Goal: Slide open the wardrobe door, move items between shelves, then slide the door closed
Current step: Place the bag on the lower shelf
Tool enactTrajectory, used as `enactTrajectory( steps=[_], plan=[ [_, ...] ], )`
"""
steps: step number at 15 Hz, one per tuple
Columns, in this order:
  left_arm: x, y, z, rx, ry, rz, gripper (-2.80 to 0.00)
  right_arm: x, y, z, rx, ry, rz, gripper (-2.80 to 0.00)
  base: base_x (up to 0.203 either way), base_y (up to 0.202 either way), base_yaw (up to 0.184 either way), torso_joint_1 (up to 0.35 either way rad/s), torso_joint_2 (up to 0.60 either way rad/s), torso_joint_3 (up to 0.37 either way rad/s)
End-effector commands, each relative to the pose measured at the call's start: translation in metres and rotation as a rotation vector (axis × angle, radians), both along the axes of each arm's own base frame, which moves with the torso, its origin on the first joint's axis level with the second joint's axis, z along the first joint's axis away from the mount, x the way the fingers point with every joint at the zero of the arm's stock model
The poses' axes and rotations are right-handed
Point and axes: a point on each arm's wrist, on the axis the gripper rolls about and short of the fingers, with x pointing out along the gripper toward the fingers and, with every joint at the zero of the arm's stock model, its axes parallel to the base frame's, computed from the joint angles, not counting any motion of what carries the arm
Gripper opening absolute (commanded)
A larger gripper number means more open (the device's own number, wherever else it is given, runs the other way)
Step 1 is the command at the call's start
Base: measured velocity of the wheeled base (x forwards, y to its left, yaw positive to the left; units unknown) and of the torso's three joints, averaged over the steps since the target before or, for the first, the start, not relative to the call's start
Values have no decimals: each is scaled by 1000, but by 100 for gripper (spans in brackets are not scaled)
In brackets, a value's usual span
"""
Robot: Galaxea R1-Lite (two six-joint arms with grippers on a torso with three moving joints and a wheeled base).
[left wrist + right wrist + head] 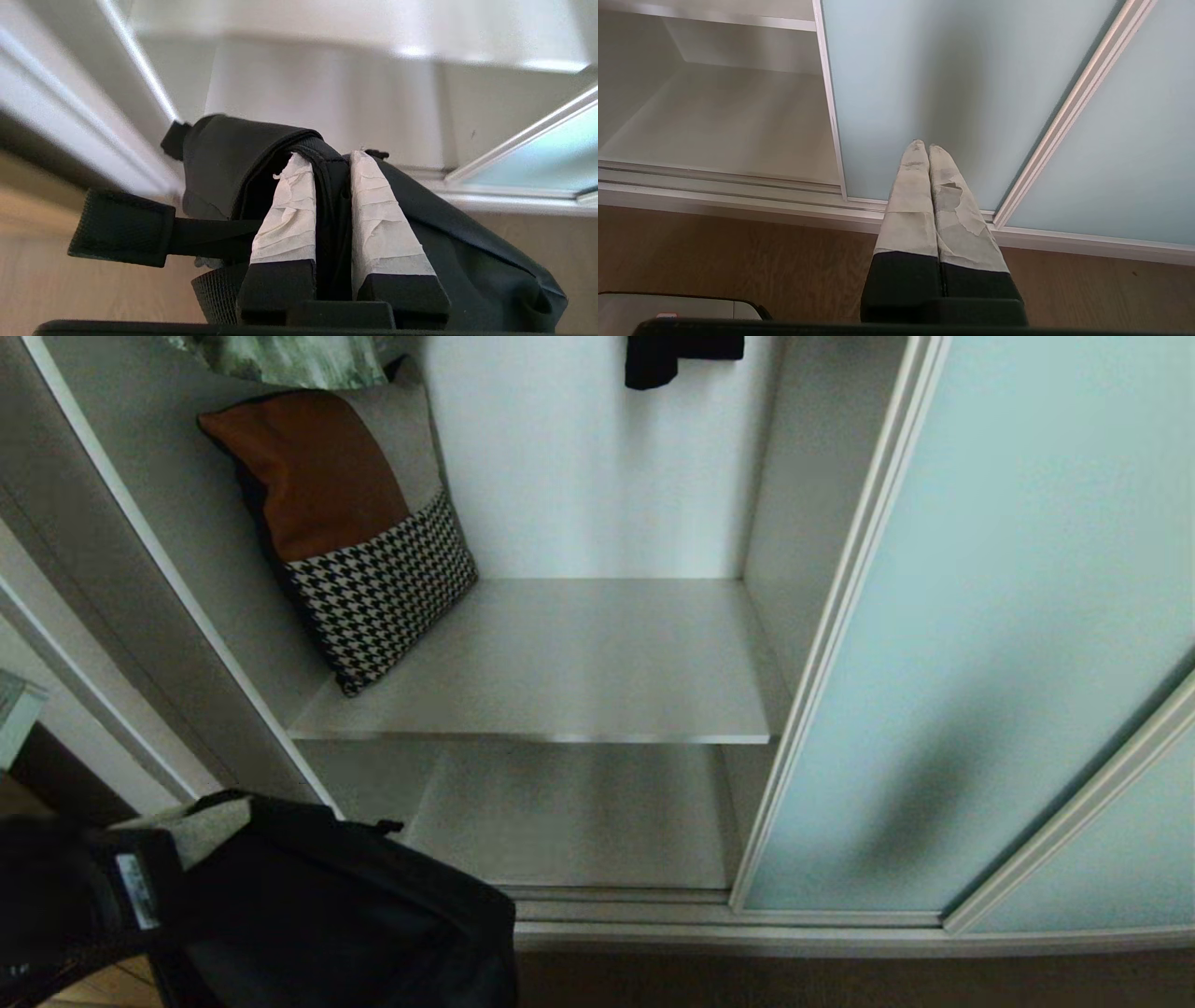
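The sliding wardrobe door (980,616) of pale aqua glass stands pushed to the right, leaving the white compartment open. The upper shelf (597,663) bears only a cushion; the lower shelf (579,821) is bare. A black fabric bundle with straps (355,915) hangs in front of the wardrobe's lower left corner, outside the compartment. My left gripper (327,158) is shut on a fold of that bundle (224,158), its taped fingers (289,210) pinching the fabric from both sides. My right gripper (923,147) is shut on nothing, low before the door (948,70).
A brown, grey and houndstooth cushion (355,532) leans against the left wall on the upper shelf. A black garment (681,355) and green patterned cloth (289,355) hang above. The door track (728,915) runs along the wood floor (738,261).
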Motion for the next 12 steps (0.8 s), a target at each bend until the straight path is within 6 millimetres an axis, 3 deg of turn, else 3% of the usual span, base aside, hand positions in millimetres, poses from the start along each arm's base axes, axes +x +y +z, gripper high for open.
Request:
enactTrajectory(
  steps=[1,12],
  plan=[
    [-16,8,-11,-12,-11,15,-280,0,0,0,-1,-3,1,-280,0,0,0,0,0,0],
    [-32,19,-23,-14,-25,69,-280,0,0,0,-1,-3,0,-280,0,0,0,0,0,0]
  ],
)
